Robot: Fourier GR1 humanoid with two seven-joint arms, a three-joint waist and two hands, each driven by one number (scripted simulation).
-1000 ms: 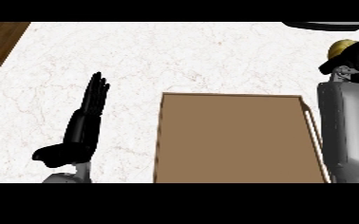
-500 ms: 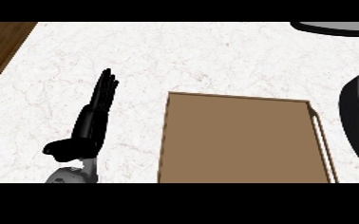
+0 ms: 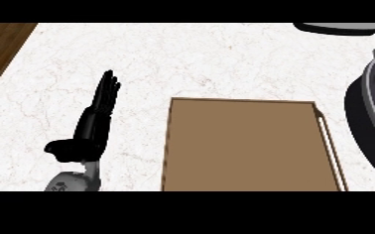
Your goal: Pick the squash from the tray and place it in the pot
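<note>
The left hand (image 3: 92, 124) rests at the lower left of the head view, fingers straight and pointing away from the robot, thumb out to its left, holding nothing. To its right, near but not touching, lies the brown tray (image 3: 245, 148) on the white marbled counter (image 3: 183, 54); the tray's floor shows bare, with a raised rim along its far and right sides. Well beyond the tray, at the far right corner, a dark grey curved rim (image 3: 341, 28) peeks in, though too little shows to be sure what it is. A large dark rounded shape (image 3: 361, 114) fills the right edge just beside the tray; it is the side of the pot. The squash is nowhere to be seen, and the right hand does not show. A strip of brown wood (image 3: 13, 42) borders the counter far to the hand's left.
</note>
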